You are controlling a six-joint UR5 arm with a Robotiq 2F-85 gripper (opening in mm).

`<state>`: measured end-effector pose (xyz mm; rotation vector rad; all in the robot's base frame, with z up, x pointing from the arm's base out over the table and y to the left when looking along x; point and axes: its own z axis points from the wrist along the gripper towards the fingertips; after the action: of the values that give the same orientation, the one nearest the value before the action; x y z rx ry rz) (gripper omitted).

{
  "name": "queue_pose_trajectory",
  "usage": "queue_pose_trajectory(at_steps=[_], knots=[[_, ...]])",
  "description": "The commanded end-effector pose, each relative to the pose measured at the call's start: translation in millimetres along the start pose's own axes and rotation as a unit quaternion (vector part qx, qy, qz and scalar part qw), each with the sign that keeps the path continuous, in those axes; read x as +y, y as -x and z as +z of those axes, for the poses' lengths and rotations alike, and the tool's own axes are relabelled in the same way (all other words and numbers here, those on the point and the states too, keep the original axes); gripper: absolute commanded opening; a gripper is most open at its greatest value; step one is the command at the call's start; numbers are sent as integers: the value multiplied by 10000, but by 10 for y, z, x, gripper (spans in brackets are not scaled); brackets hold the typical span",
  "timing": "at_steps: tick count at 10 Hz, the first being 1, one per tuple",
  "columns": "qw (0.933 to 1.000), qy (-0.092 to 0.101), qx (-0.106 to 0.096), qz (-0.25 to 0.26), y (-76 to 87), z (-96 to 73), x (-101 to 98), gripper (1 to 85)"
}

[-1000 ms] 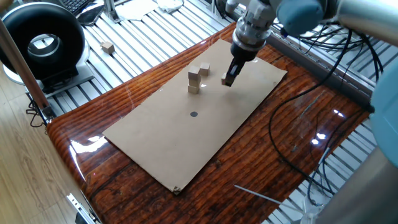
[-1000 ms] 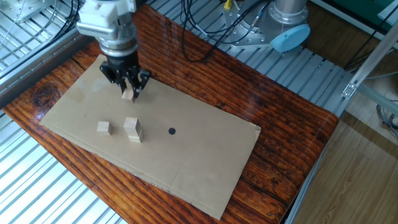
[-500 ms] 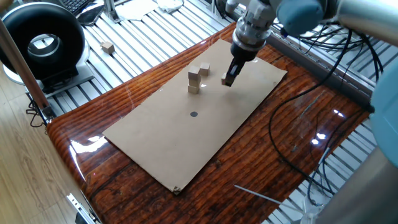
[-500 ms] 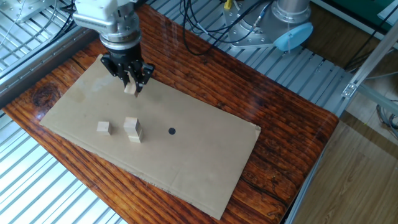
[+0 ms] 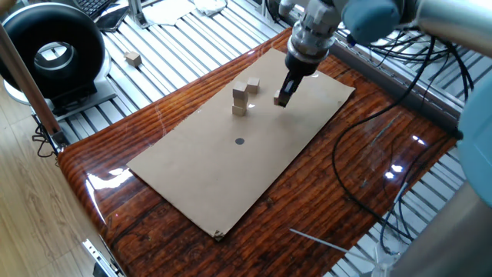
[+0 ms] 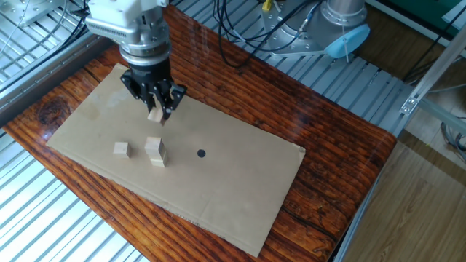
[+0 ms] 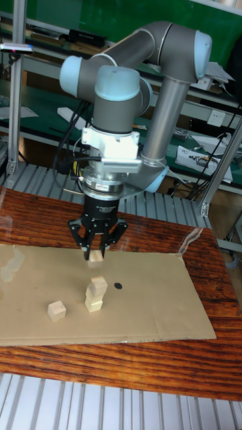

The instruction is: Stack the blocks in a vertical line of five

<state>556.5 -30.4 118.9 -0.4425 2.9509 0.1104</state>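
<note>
My gripper (image 6: pixel 156 110) is shut on one pale wooden block (image 6: pixel 155 115) and holds it in the air above the cardboard sheet (image 6: pixel 218 189). In the tall fixed view the held block (image 7: pixel 97 257) hangs just above a stack of three blocks (image 7: pixel 96 294), a little behind it. The same stack (image 6: pixel 155 151) stands left of the dark spot (image 6: pixel 202 153). A single block (image 6: pixel 121 149) lies beside the stack. From the one fixed view the gripper (image 5: pixel 284 95) with its block (image 5: pixel 280 99) is to the right of the stack (image 5: pixel 240 100) and the single block (image 5: pixel 253 85).
Another tan block (image 5: pixel 134 58) lies off the table on the metal slats at the far left. A black round device (image 5: pixel 50 58) stands beyond the table's left end. Cables (image 5: pixel 369 146) trail over the glossy wooden table (image 5: pixel 361 200) on the right.
The gripper has carried the block away from the sheet's far corner and closer to the three-block stack. The stack and the single block have not moved.
</note>
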Motion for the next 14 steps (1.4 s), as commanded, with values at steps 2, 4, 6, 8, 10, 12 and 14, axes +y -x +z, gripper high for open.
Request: queue_pose_trajectory(at_steps=[2,4,6,8,10,12,14], knots=[[9994,31,-332,-31,318,-21,129,137],[9988,7,-469,-110,420,-18,131,137],[9980,-21,-567,-282,514,13,105,137],[9963,-156,-526,-666,544,58,32,133],[9950,-250,-429,-871,515,88,10,130],[9950,-232,-403,-885,508,105,12,127],[9948,-218,-283,-958,435,117,-6,117]])
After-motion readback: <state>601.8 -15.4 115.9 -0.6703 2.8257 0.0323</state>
